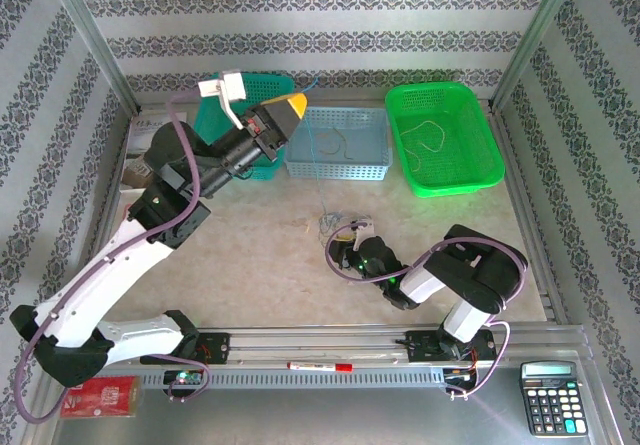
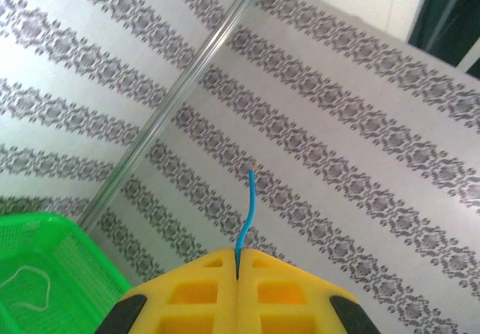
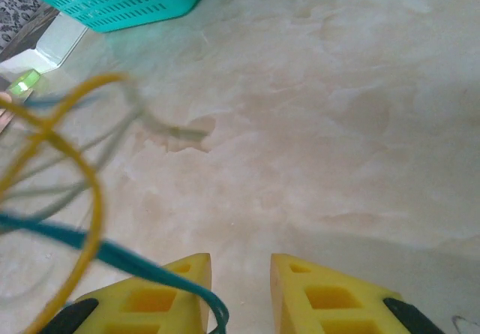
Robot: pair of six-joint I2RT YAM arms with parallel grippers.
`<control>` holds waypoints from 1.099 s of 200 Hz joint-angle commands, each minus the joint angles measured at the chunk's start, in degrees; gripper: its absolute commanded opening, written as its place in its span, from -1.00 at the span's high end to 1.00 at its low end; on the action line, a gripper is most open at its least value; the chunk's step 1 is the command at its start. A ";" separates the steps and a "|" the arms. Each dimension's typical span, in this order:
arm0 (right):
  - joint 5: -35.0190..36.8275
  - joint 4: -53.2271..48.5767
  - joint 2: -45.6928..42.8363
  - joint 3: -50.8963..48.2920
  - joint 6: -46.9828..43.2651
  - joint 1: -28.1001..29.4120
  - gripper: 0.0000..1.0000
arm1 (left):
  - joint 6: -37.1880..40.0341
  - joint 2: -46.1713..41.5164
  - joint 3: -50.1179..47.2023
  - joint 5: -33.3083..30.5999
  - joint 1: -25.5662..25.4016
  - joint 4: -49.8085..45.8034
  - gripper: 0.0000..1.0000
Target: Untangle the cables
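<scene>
Holding: one blue cable point(image 2: 247, 215), clamped in my left gripper point(image 2: 237, 263), raised high. Right gripper point(image 3: 240, 289): jaws apart, low beside the other cables point(image 3: 96, 203), blurred, possibly three strands, over the table point(image 3: 337, 124).

In the left wrist view, the left pincer point(image 2: 237, 263) was cut off at 6 o'clock, and the blue cable point(image 2: 248, 206) vanished where its jaws met. The green basket point(image 2: 82, 236) was cropped at 8 o'clock. In the right wrist view, a yellow cable point(image 3: 95, 199) and a blue one lay blurred at 9 o'clock and ran out of the picture. The right pincer point(image 3: 238, 278) was cropped at 6 o'clock. From above, the left arm point(image 1: 225, 155) hid part of the teal basket point(image 1: 262, 87), and the strands of the cable heap point(image 1: 340, 227) were too small to separate.
</scene>
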 commanded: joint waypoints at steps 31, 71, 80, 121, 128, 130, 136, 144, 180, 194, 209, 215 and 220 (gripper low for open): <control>0.36 5.31 0.01 -2.00 1.93 0.77 0.33 | 1.92 0.34 1.20 1.09 1.21 -1.61 1.00; -2.22 -0.13 -7.96 -3.04 0.72 0.84 -0.06 | 0.07 -1.43 -6.02 0.84 1.21 0.47 1.00; -2.94 -2.18 -10.20 -3.12 0.17 0.84 -0.11 | -0.29 -1.74 -7.44 0.68 1.21 0.89 1.00; -5.33 -14.86 -21.62 -2.42 -3.52 0.92 -0.21 | -0.65 -2.63 -11.30 0.08 1.21 2.00 1.00; -5.29 -17.22 -23.83 -2.33 -4.03 0.93 -0.21 | -0.81 -2.74 -11.69 0.07 1.19 2.21 1.00; -5.24 -17.86 -24.46 -2.37 -4.22 0.93 -0.21 | -0.83 -2.75 -11.83 0.08 1.20 2.30 1.00; -5.15 -19.22 -26.41 -2.31 -4.65 1.04 -0.22 | -0.93 -2.76 -12.11 0.15 1.20 2.56 1.00; -5.14 -22.05 -28.96 -2.11 -5.23 1.02 -0.23 | -1.25 -2.87 -12.47 0.26 1.20 2.86 1.00; -5.48 -28.90 -36.29 1.75 -8.47 1.10 -0.28 | -2.35 -3.01 -13.04 0.67 1.21 4.54 1.00; -5.96 -29.11 -35.78 4.36 -9.43 1.10 -0.28 | -2.76 -2.85 -12.83 0.94 1.21 4.90 1.00; -6.55 -27.94 -33.29 7.64 -10.17 1.09 -0.29 | -3.19 -2.84 -12.74 1.10 1.21 5.20 1.00; -6.81 -27.27 -31.87 8.68 -10.37 1.17 -0.29 | -3.36 -2.77 -12.62 1.12 1.21 5.33 1.00; -7.02 -26.52 -30.59 9.63 -10.49 1.17 -0.29 | -3.47 -2.75 -12.51 1.12 1.21 5.39 1.00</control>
